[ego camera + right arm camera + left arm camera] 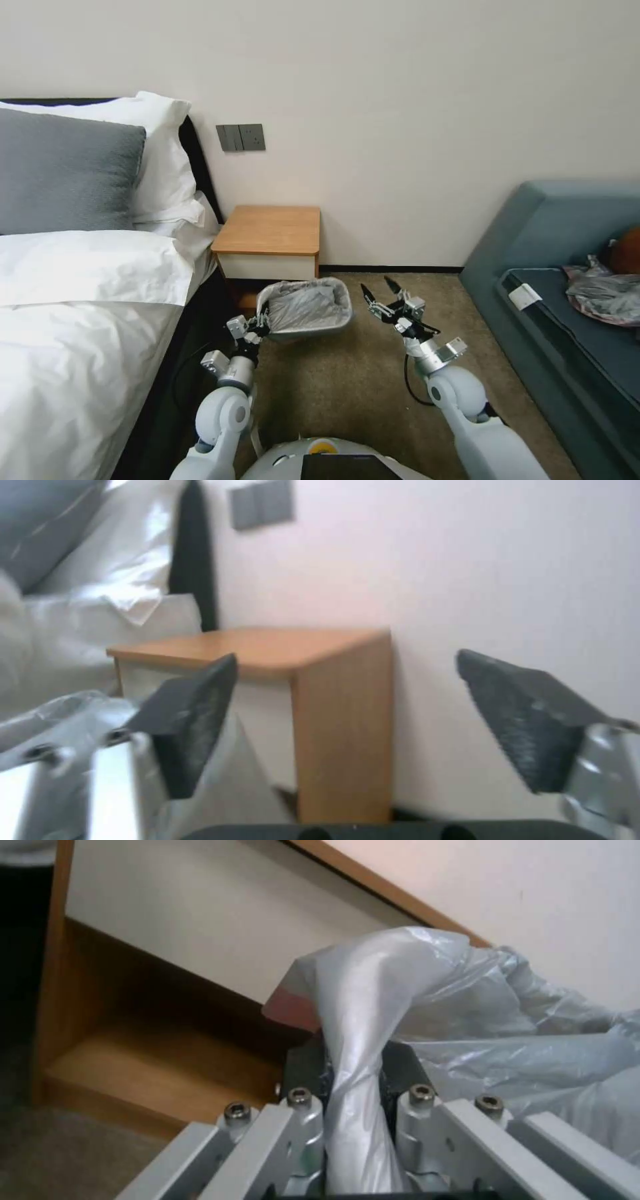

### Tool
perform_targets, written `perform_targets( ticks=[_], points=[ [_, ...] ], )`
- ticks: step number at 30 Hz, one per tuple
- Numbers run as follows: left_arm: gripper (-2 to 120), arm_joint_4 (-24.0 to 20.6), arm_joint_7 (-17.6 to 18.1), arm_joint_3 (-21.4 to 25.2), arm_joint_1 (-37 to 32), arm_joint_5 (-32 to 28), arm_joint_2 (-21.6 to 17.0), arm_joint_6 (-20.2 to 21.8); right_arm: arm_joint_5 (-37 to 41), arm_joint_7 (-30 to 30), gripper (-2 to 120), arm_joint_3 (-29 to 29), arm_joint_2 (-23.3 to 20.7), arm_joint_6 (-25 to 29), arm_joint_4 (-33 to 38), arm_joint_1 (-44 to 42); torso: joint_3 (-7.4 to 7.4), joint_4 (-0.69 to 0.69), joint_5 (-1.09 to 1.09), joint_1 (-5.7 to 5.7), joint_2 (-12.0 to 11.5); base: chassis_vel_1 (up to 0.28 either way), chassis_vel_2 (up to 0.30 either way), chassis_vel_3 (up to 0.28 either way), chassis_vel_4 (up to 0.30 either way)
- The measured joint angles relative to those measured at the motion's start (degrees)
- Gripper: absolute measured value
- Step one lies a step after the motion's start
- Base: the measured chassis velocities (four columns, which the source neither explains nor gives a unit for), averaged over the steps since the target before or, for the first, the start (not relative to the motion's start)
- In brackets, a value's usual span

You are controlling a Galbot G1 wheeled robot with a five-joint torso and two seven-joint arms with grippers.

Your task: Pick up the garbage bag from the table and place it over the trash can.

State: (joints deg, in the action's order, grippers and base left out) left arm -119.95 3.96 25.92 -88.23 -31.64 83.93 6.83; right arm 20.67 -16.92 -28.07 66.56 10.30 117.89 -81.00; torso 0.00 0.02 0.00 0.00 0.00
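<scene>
At the near-left corner of the trash can (308, 328), the left gripper (261, 321) is pinching a twisted rope of the garbage bag (305, 305), its jaws clamped on the film where the pink edge folds over. The bag is lying draped inside and across the can, just below the table (270, 230) at twelve o'clock. The right gripper (381, 294) is hovering at the can's three o'clock, jaws spread wide, holding nothing. The film looks feather-light, limp and slippery; gripping the bunched rim should be safest.

Bed (80, 320) – sofa (567, 267) – wall switches (241, 137)
</scene>
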Motion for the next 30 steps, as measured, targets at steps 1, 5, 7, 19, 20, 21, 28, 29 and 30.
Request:
perform_targets(
  ticks=[1,5,7,19,20,21,28,29,30],
  points=[
    [7,0.29,-0.36,-0.09,0.23,1.87,-0.2,0.0,-3.41,0.68,84,0.47,-1.01,0.02,1.26,0.28,0.0,-0.01,0.0,0.0,0.0,0.0,0.0,0.0,0.0],
    [7,0.76,-1.2,-0.57,1.0,6.37,-0.89,0.01,-10.84,3.54,68,3.14,-6.81,-3.99,5.18,1.95,0.0,-0.02,0.01,0.0,0.0,0.0,0.0,0.0,0.0],
    [7,1.06,-1.71,-0.79,1.23,8.76,-1.11,-0.15,-11.63,4.18,58,5.07,-11.63,-7.83,6.15,3.85,0.0,0.0,0.0,0.0,0.0,0.0,0.0,0.0,0.0],
    [7,1.84,-3.01,-1.98,1.57,16.73,-0.74,-1.24,-7.66,3.76,18,22.71,-24.63,-22.14,3.99,18.89,0.0,-0.01,0.01,0.0,0.0,0.0,0.0,0.0,0.0],
    [7,1.87,-3.05,-2.13,1.68,17.14,-0.69,-1.24,-5.65,4.16,12,25.68,-25.12,-23.77,2.93,21.35,0.0,0.0,0.01,0.0,0.0,0.0,0.0,0.0,0.0],
    [7,1.87,-3.05,-2.13,1.68,17.14,-0.69,-1.24,-5.65,4.16,12,25.68,-25.12,-23.77,2.93,21.35,0.0,0.0,0.01,0.0,0.0,0.0,0.0,0.0,0.0],
    [7,2.28,-3.52,-2.47,1.81,19.0,-0.25,-1.24,4.5,7.42,0,37.61,-26.82,-32.78,0.19,31.88,0.01,-0.03,0.01,0.0,0.0,0.0,0.0,0.0,0.0],
    [7,2.41,-3.55,-2.59,1.82,19.19,-0.19,-1.24,5.63,7.71,0,39.15,-26.99,-33.79,0.12,34.03,0.01,-0.02,0.0,0.0,0.0,0.0,0.0,0.0,0.0],
    [7,2.61,-3.58,-2.83,1.86,19.52,-0.07,-1.26,6.78,8.09,0,40.9,-27.14,-34.64,-0.01,36.3,0.0,-0.01,-0.01,0.0,0.0,0.0,0.0,0.0,0.0]
  ],
)
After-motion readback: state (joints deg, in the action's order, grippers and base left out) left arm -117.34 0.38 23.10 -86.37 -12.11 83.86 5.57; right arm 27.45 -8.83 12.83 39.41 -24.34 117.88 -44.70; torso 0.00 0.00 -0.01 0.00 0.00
